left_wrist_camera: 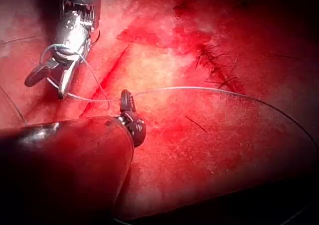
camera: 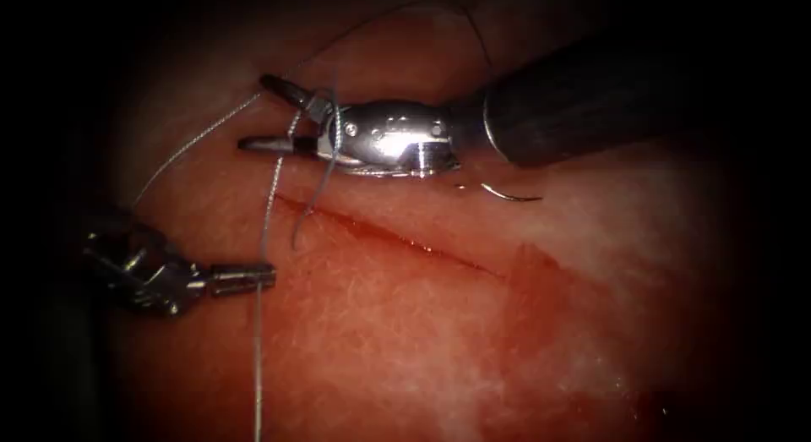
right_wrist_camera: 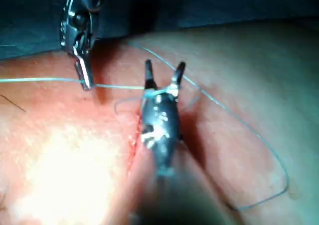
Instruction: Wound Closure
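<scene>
1. Right tool (camera: 270, 117): enters from the upper right of the endoscope frame, dark shaft slanting down toward the centre, silver wrist almost level, tips pointing to the frame's left.
2. Jaws of this tool spread apart in a V, nothing clamped between them; thread (camera: 263, 239) wound in loops around the base of the jaws and the wrist.
3. Same tool in the right wrist view (right_wrist_camera: 162, 75): two dark tips parted, a pale loop of thread (right_wrist_camera: 164, 90) across them just below the tips.
4. Left tool (camera: 245, 278): at the lower left of the endoscope frame, body lying almost level, short tip pointing to the frame's right.
5. Jaws of the left tool closed together on the thread, at the place where the strand passes the tip.
6. Thread in the endoscope view: one strand running nearly vertical from the right tool down through the left tool's tip to the lower edge; another strand slanting from the right tool toward the left edge.
7. Needle (camera: 511, 195): lying free on the tissue (camera: 405, 341), just below the right tool's shaft, right of centre, above the cut (camera: 380, 235); held by neither tool.
8. Long axis of the needle close to level, curve opening upward; whether a tip enters the tissue, cannot tell.
9. Cut: a dark line slanting from the centre left down toward the centre, red fluid (camera: 541, 281) beside its lower right end.
</scene>
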### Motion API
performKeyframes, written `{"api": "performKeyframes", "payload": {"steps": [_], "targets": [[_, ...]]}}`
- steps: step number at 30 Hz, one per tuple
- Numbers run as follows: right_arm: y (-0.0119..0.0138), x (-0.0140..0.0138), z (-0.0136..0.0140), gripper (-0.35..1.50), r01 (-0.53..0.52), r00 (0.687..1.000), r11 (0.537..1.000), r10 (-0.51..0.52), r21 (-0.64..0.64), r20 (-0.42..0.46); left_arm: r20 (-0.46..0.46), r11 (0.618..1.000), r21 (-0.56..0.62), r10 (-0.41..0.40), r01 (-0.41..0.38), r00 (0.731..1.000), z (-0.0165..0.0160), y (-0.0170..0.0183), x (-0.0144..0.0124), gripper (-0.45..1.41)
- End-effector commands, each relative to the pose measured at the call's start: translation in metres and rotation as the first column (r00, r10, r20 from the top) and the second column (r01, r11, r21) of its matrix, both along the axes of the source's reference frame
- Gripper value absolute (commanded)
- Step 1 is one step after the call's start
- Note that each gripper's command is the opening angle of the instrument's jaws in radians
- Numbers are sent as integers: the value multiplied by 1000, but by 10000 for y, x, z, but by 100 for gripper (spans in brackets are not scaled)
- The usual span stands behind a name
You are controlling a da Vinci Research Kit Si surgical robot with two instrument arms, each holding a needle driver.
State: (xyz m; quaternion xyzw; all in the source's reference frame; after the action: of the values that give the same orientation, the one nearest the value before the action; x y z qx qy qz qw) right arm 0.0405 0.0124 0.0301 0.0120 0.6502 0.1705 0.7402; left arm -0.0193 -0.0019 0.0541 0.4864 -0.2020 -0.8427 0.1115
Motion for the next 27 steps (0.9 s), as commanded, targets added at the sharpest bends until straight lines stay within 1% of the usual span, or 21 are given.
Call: {"api": "performKeyframes", "payload": {"steps": [1, 7, 9, 13, 16, 19, 24, 27], "targets": [[-15, 4, 6, 131, 1, 1000, 1000, -1, 2, 1, 2, 1000, 11, 1, -1, 1000, -1, -13, -4, -45], [-24, 4, 13, 128, 9, 999, 1000, -10, 3, 53, 9, 1000, 2, 28, -28, 1000, -44, -19, -8, -45], [-26, 6, 15, 126, 17, 997, 1000, -17, 6, 79, 15, 999, 0, 32, -32, 999, -61, -18, -11, -45], [-36, 10, 21, 126, 43, 992, 999, -44, 8, 117, 33, 998, -10, 64, -64, 997, -87, -11, -13, -45], [-45, 11, 25, 126, 69, 987, 998, -69, 10, 144, 36, 995, -34, 93, -92, 995, -107, 1, -11, -45], [-54, 11, 29, 128, 87, 983, 996, -87, 10, 162, 43, 993, -53, 110, -108, 993, -119, 13, -10, -45], [-65, 9, 30, 130, 103, 980, 995, -103, 8, 168, 51, 984, -100, 155, -150, 987, -130, 42, -4, -45], [-69, 6, 28, 131, 111, 980, 994, -110, 8, 166, 47, 980, -112, 169, -163, 984, -134, 59, 2, -45]]}}
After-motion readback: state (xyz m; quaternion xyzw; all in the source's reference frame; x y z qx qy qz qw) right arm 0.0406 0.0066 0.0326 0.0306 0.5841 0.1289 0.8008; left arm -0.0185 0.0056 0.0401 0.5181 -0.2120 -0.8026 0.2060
